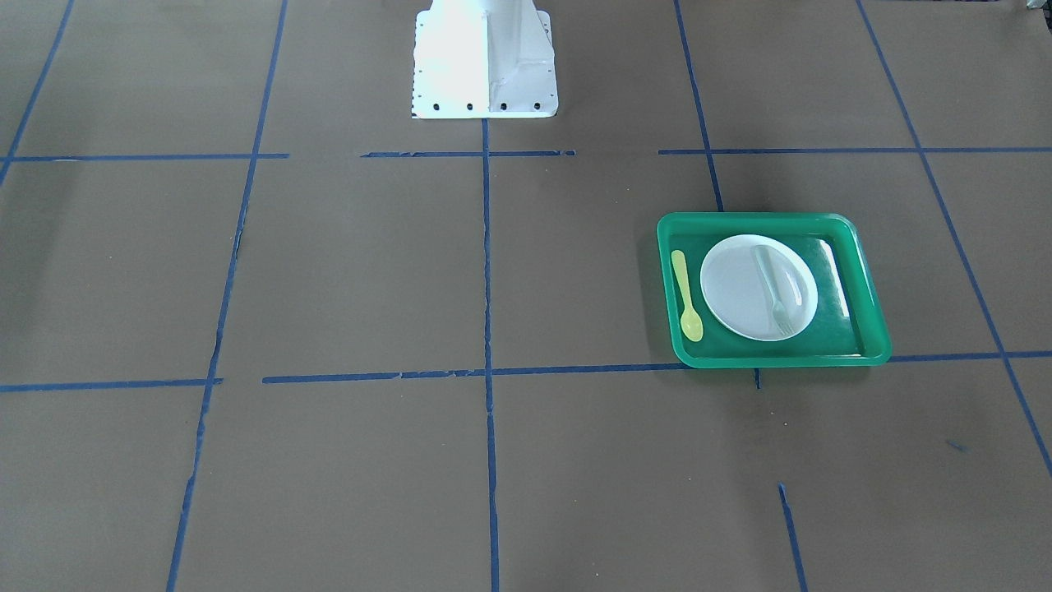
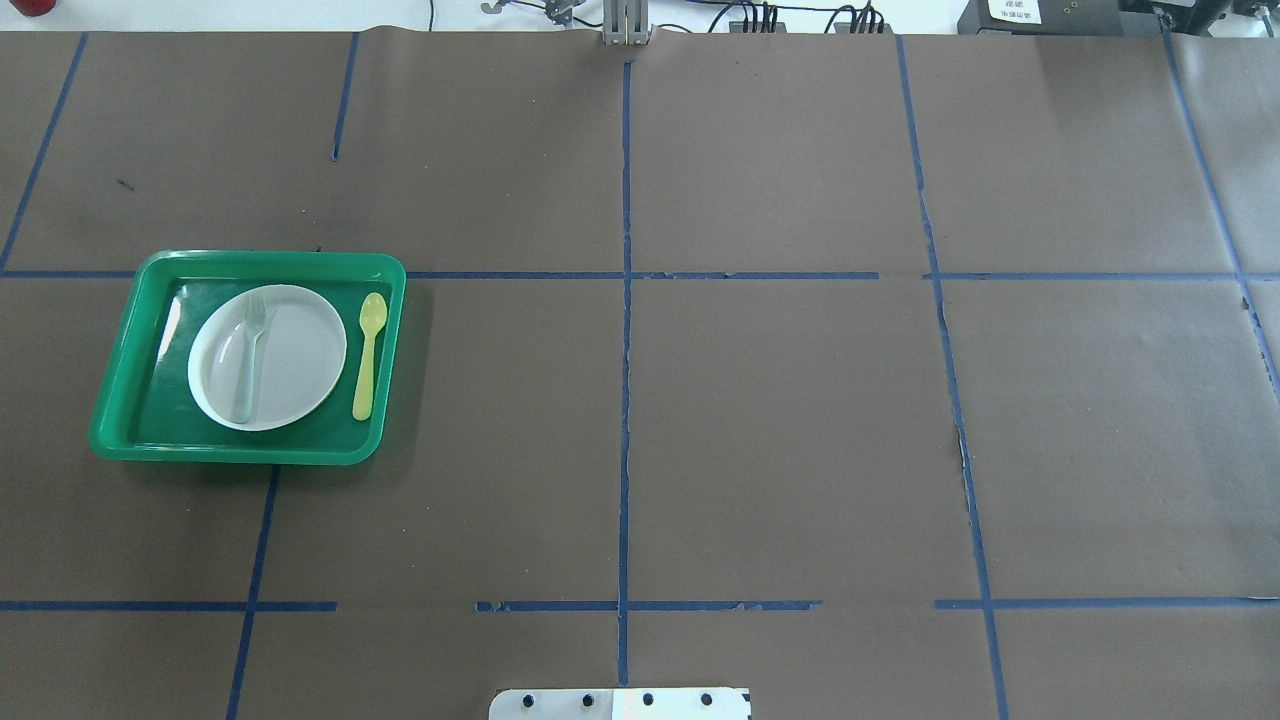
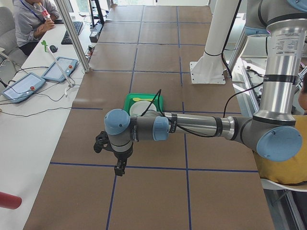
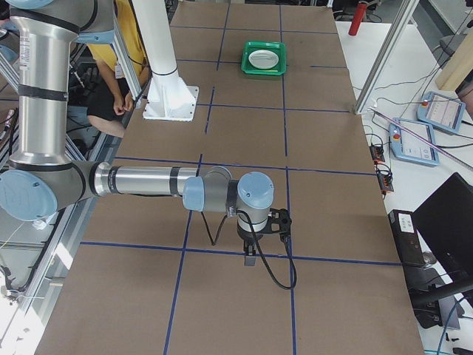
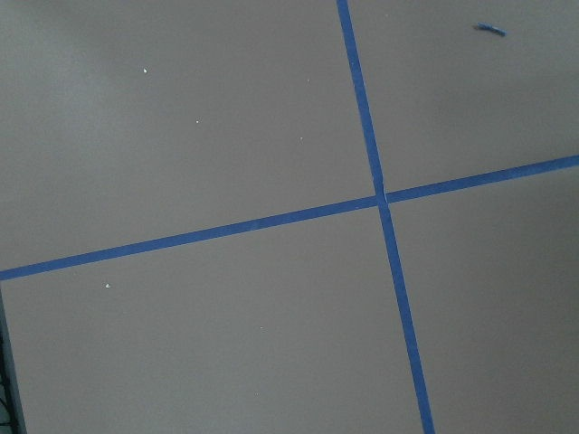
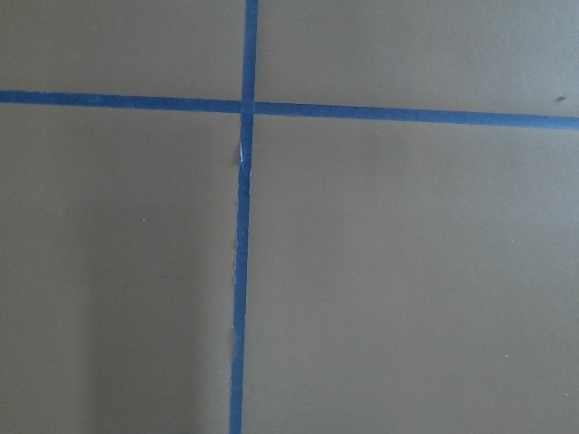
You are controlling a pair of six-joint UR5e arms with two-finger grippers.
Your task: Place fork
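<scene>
Green tray (image 2: 120, 440) sits at the bench's (image 2: 780, 420) left. Inside it the white fork (image 2: 248, 360) lies along the plate's (image 2: 295, 350) left half, with a yellow-green spoon (image 2: 367, 355) just right of the plate. Above the bench hang the left pincer (image 3: 118, 170) and the right pincer (image 4: 249, 260); I cannot tell how far open they are.

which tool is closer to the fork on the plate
Left. The left tool hangs just short of the tray holding the fork; the right tool is far off at the opposite end.
</scene>
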